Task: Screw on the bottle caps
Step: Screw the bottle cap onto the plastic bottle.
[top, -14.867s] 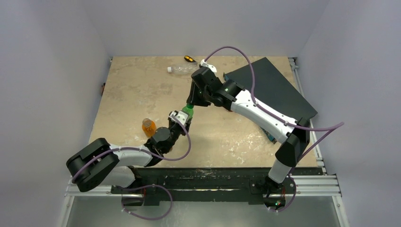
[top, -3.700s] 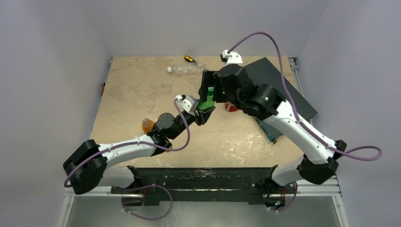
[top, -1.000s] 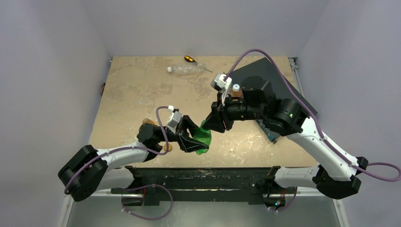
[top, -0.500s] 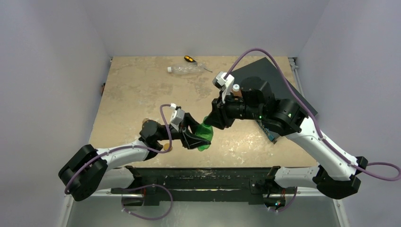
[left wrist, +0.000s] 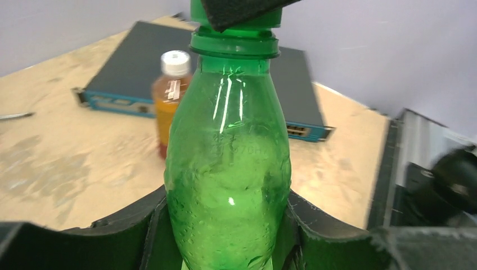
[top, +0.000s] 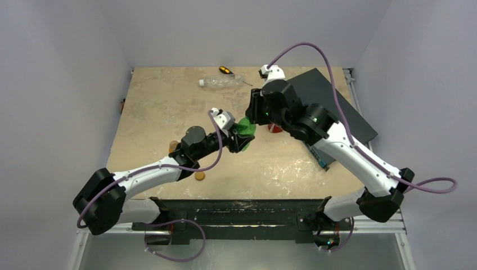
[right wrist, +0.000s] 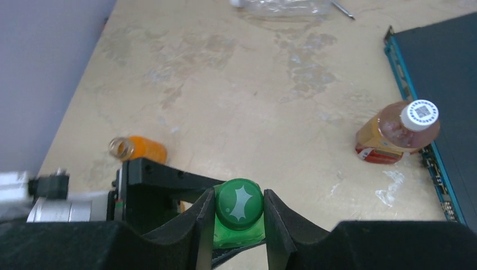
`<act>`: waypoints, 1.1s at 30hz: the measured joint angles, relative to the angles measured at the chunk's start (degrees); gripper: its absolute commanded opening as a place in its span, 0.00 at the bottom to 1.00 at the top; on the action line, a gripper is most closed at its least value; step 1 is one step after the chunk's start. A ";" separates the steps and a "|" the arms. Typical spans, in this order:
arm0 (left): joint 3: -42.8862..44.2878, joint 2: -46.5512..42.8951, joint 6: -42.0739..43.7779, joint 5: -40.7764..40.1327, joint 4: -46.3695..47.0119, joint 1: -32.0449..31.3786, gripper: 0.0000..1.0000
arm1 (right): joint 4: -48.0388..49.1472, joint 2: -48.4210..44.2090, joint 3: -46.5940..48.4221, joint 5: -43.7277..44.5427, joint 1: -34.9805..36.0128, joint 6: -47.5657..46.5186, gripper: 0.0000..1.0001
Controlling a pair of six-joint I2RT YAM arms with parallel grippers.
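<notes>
— Beige mottled table [top: 169,107] under pale grey walls, both arms meeting over its middle. What sits between the left fingers?

— The green bottle [left wrist: 228,163]. The left gripper [left wrist: 228,239] is clamped round the bottle's lower body, one finger on each side, with the neck pointing up.

— And the right gripper [right wrist: 239,220]?

— Its fingers are pressed onto the green cap [right wrist: 239,203] from both sides. The cap sits on the bottle's neck, above the left fingers. I cannot tell how far it is threaded.

— Anything past the fingers?

— In the right wrist view, off to the right of the right fingers, an amber bottle [right wrist: 394,132] wearing a white cap [right wrist: 419,114] stands just beside a dark flat box [right wrist: 444,84]. To their left, behind the left gripper's body, is an orange bottle [right wrist: 138,149] with an open mouth.

— Loose caps?

— One orange cap [top: 199,175] lies on the table near the left forearm, well back from its fingers.

— Far edge?

— A clear bottle [top: 222,82] lies on its side, well ahead of both pairs of fingers, with a screwdriver [top: 226,70] just beside it.
</notes>
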 measured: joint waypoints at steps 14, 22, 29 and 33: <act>4.83 10.51 8.87 -29.33 2.71 -5.40 0.00 | -3.15 13.49 7.93 13.44 -1.73 11.76 0.77; 5.42 7.30 8.37 -24.59 8.57 -4.70 0.00 | -4.66 9.94 9.40 6.84 -1.57 11.06 0.99; 4.96 6.23 4.85 -6.91 2.91 -0.55 0.00 | 2.27 -4.07 3.17 -4.83 -3.19 2.16 0.99; 3.45 6.36 1.36 4.20 1.62 0.11 0.00 | 6.32 -10.58 -0.11 -11.67 -5.33 -3.02 0.96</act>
